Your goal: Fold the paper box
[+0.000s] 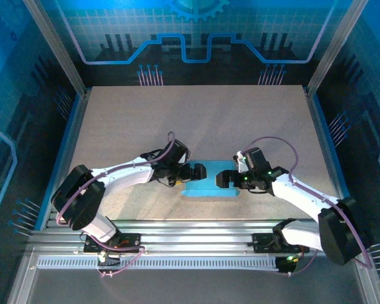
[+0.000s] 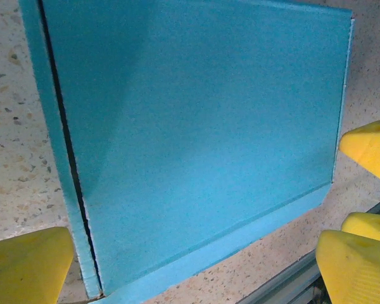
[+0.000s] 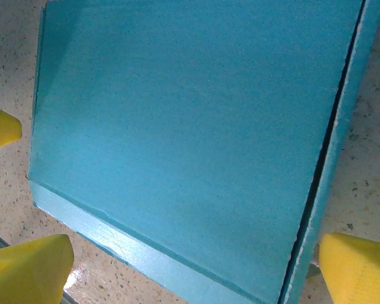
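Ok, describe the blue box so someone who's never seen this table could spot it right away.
Start at the speckled beige table and go to its near edge, by the metal rails. The box lies flat there, midway between the left arm and right arm, under their open jaws. It is the one light blue, flat rectangular thing on the surface.

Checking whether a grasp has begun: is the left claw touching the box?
Cannot tell. In the left wrist view the open left claw straddles the box; one fingertip sits right by its edge, with no plain gap or contact.
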